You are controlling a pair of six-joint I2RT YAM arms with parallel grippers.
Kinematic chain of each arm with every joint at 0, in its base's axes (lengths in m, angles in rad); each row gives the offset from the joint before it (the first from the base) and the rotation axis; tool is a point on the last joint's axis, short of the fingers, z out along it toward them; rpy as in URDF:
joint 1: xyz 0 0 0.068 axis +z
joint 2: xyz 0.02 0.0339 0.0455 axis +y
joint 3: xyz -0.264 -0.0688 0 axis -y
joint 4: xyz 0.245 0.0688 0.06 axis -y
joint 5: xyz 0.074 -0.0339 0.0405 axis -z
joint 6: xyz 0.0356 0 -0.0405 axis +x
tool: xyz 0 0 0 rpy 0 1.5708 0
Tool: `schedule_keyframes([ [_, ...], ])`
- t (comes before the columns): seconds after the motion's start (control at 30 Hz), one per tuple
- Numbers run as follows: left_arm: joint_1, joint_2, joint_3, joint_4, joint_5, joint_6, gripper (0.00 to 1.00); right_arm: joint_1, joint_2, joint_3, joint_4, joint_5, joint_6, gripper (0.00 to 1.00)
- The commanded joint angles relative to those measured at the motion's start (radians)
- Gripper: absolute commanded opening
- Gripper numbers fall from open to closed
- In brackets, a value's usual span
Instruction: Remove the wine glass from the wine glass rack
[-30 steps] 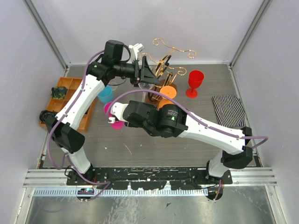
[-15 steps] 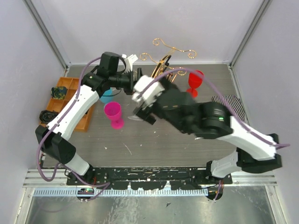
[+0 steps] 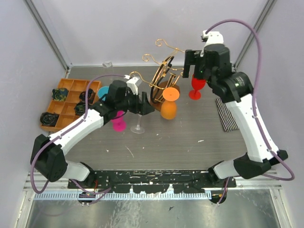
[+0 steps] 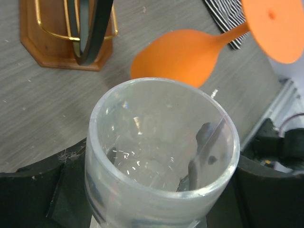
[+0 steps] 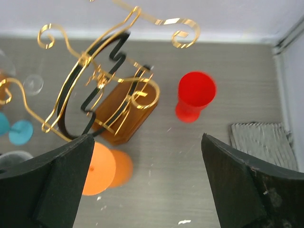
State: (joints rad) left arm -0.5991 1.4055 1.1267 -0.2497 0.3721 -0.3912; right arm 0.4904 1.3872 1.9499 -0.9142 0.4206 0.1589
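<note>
The gold wire wine glass rack (image 3: pixel 163 71) with its black arch stands on a brown wooden base at the back middle. An orange wine glass (image 3: pixel 168 108) stands upside down in front of it. My left gripper (image 3: pixel 138 105) is shut on the bowl of a clear wine glass (image 3: pixel 137 127), held upright in front of the rack with its foot at or just above the table. In the left wrist view the clear glass (image 4: pixel 156 118) fills the space between the fingers (image 4: pixel 42 194). My right gripper (image 3: pixel 197 66) is open and empty, high above the red glass (image 3: pixel 197 85).
A pink glass (image 3: pixel 116 121) and a teal glass (image 3: pixel 105 91) stand left of the clear glass. An orange compartment tray (image 3: pixel 66 85) lies at the far left. A striped cloth (image 3: pixel 232 111) lies at the right. The right wrist view shows the rack (image 5: pixel 95 71) and red glass (image 5: pixel 194 95).
My right arm has swung from the pink glass at left-middle up to the back right. My left gripper has come forward from the rack with the clear glass.
</note>
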Motion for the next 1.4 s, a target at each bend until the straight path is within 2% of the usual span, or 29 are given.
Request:
schedule_keyframes([
  [0.0,-0.056,-0.062,-0.117,0.373,-0.2,0.073,0.59,-0.017,-0.005,-0.044,0.019,-0.189,0.082,1.0],
  [0.1,-0.096,-0.06,-0.183,0.485,-0.3,0.108,0.6,-0.024,0.007,-0.055,0.026,-0.191,0.068,1.0],
  [0.27,-0.186,-0.05,-0.33,0.774,-0.452,0.198,0.65,-0.028,0.017,-0.082,0.04,-0.184,0.064,1.0],
  [0.5,-0.293,0.028,-0.461,1.075,-0.59,0.285,0.69,-0.032,0.021,-0.109,0.052,-0.173,0.061,1.0],
  [0.63,-0.362,0.105,-0.503,1.288,-0.672,0.383,0.73,-0.032,0.022,-0.124,0.055,-0.171,0.06,1.0],
  [0.9,-0.413,0.292,-0.579,1.675,-0.758,0.395,0.8,-0.031,0.011,-0.143,0.055,-0.159,0.049,1.0],
  [1.07,-0.423,0.348,-0.572,1.682,-0.745,0.332,0.8,-0.032,0.006,-0.161,0.058,-0.151,0.044,1.0],
  [1.27,-0.427,0.346,-0.58,1.682,-0.76,0.315,0.83,-0.032,0.004,-0.172,0.061,-0.15,0.042,1.0],
  [1.37,-0.427,0.349,-0.584,1.682,-0.78,0.305,0.9,-0.031,0.008,-0.172,0.06,-0.16,0.043,1.0],
])
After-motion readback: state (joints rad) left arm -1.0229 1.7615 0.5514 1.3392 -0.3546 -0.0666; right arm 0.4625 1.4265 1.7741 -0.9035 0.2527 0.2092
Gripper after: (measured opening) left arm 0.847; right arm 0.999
